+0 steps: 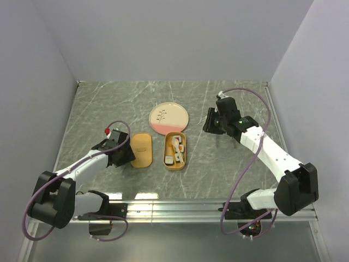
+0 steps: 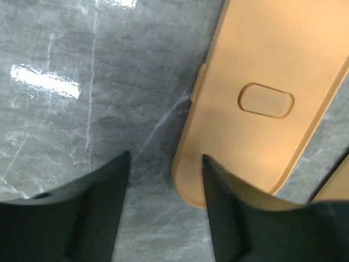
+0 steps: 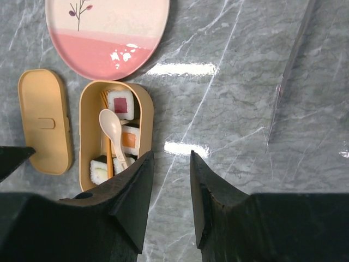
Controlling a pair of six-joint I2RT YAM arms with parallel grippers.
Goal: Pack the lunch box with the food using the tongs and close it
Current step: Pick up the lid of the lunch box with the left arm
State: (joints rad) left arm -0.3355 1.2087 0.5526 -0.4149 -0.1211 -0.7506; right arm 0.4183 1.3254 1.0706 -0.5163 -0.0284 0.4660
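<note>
**Lid beside the box, sushi inside**

We see the lunch box (image 1: 175, 151) open on the grey counter (image 1: 98, 109), just below the pink-and-cream plate (image 1: 169, 118). Inside it lie sushi pieces (image 3: 120, 103), a beige spoon (image 3: 112, 131) and an orange utensil (image 3: 108, 158). The lid (image 1: 142, 149) lies flat just left of the box. Our left fingers (image 2: 163, 207) stand apart, one on either side of the lid's left edge. Our right fingers (image 3: 170, 191) hover apart over bare counter right of the box, and the thin tongs (image 3: 289, 71) lie slantwise farther right.
</note>
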